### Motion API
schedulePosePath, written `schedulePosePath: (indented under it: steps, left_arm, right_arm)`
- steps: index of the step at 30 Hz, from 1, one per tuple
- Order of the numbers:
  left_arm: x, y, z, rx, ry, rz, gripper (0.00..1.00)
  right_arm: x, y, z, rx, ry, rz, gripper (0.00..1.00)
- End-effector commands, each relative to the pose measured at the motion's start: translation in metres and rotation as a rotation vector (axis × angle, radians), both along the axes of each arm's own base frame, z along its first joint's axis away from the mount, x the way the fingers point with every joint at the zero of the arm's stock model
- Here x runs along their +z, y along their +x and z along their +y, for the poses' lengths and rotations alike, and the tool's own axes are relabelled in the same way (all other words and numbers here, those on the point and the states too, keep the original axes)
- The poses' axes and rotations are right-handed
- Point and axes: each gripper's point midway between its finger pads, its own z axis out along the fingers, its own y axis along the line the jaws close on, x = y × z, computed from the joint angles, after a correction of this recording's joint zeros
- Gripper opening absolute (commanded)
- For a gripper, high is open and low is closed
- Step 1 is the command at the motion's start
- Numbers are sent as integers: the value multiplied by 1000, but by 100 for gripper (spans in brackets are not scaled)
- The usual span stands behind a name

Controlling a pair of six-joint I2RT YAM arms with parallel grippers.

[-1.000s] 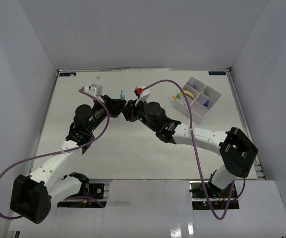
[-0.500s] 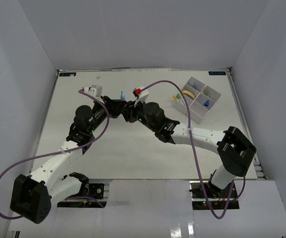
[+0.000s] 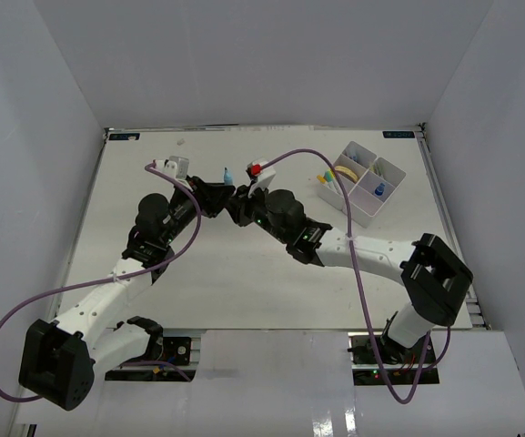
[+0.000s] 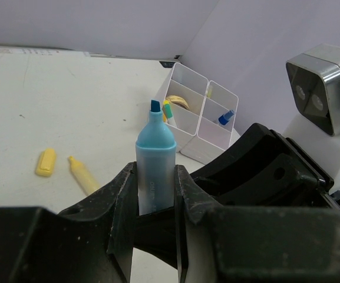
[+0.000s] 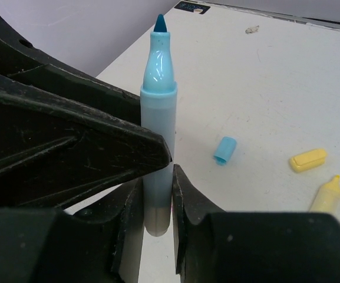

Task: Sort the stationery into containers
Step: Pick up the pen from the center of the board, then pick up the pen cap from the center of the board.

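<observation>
A light-blue marker (image 4: 155, 171), uncapped and upright, is clamped by both grippers at once. My left gripper (image 4: 155, 177) is shut on its barrel. My right gripper (image 5: 157, 183) is shut on the same marker (image 5: 158, 118) lower down, next to the left fingers (image 5: 69, 135). In the top view the two grippers (image 3: 221, 193) (image 3: 237, 202) meet at the table's middle back, with the marker tip (image 3: 227, 174) above them. The white four-compartment tray (image 3: 368, 211) stands at the back right and holds capped pens (image 3: 328, 178), a tan roll of tape and a blue-capped bottle (image 3: 380, 190).
A loose blue cap (image 5: 224, 150) lies on the table beyond the grippers. A yellow cap (image 5: 308, 160) and a yellow marker (image 5: 326, 191) lie near it, and both also show in the left wrist view (image 4: 46, 162) (image 4: 83, 175). White walls enclose the table.
Both grippers are now closed together on the blue marker. The right wrist has shifted slightly; its fingers have closed further.
</observation>
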Motion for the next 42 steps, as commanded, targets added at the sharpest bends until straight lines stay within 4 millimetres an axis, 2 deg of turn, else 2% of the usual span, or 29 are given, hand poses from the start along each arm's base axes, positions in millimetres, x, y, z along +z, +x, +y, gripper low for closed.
schedulePosePath:
  steps: [1,5,6,8,9,10,11,12,14,16,18,20,21,22,24,25,26,27,28,30,31,32,33,34,37,39,40,41,42]
  left_arm:
    - [-23,-25,-20,-144,29,87,26]
    - [-23,-23,-18,-130,38,88,38]
    - [-23,-22,-17,-119,44,88,48]
    - [-20,-22,-14,-107,43,82,61]
    - [-18,-21,-11,-90,53,71,70]
    - [-15,-20,-9,-77,58,61,76]
    - [-12,-19,-6,-57,63,50,82]
    - [-11,-14,0,-18,77,50,92]
    - [-10,-12,5,13,88,48,98]
    - [-11,-8,10,48,118,47,98]
    - [-24,-1,15,88,152,108,98]
    - [-26,9,19,123,190,130,98]
    - [-49,14,20,134,241,210,98]
    - [-45,22,23,171,260,231,98]
    - [-86,29,27,192,353,387,98]
    - [-98,34,32,231,387,437,98]
    - [-102,38,39,273,419,499,98]
    - [-129,44,41,299,469,589,98]
    - [-139,47,44,320,493,640,98]
    - [-148,56,48,368,537,721,98]
    - [-170,59,48,375,578,785,98]
    - [-178,58,50,381,602,825,98]
    - [-172,68,48,403,594,821,97]
    - [-185,72,47,410,617,854,96]
    - [-196,88,48,448,658,888,94]
    - [-204,91,56,484,714,924,94]
    - [-199,100,54,493,713,918,93]
    - [-213,98,58,496,752,962,92]
    - [-215,100,59,501,758,969,91]
  right_arm:
    - [69,12,-20,-67,187,-114,8]
    - [63,16,-36,-98,185,-103,8]
    - [54,16,-41,-110,169,-95,8]
    - [52,18,-52,-135,164,-96,8]
    - [40,18,-59,-150,144,-83,8]
    - [40,20,-68,-170,148,-84,8]
    - [34,21,-74,-187,137,-78,8]
    - [21,25,-86,-218,118,-62,8]
    - [18,24,-100,-241,121,-58,8]
    - [10,25,-120,-281,106,-56,8]
    - [6,25,-133,-307,80,-63,8]
    - [5,24,-150,-333,51,-84,8]
    - [2,23,-156,-341,36,-85,8]
    - [2,20,-165,-351,33,-92,8]
    - [1,18,-175,-361,18,-107,8]
    - [6,16,-181,-368,25,-123,8]
    - [1,14,-187,-372,13,-124,8]
    - [1,15,-192,-379,-9,-145,8]
    - [6,13,-197,-384,-7,-162,8]
    - [0,12,-204,-388,-35,-176,8]
    - [3,10,-207,-389,-29,-186,8]
    - [2,10,-209,-387,-32,-187,8]
    - [-2,10,-212,-388,-40,-188,8]
    - [-4,9,-214,-388,-45,-188,8]
    - [-10,9,-219,-386,-54,-186,8]
    - [-11,9,-221,-381,-54,-186,8]
    - [-12,9,-222,-379,-57,-187,8]
    - [-12,9,-222,-375,-53,-190,8]
    - [-12,8,-223,-371,-49,-193,8]
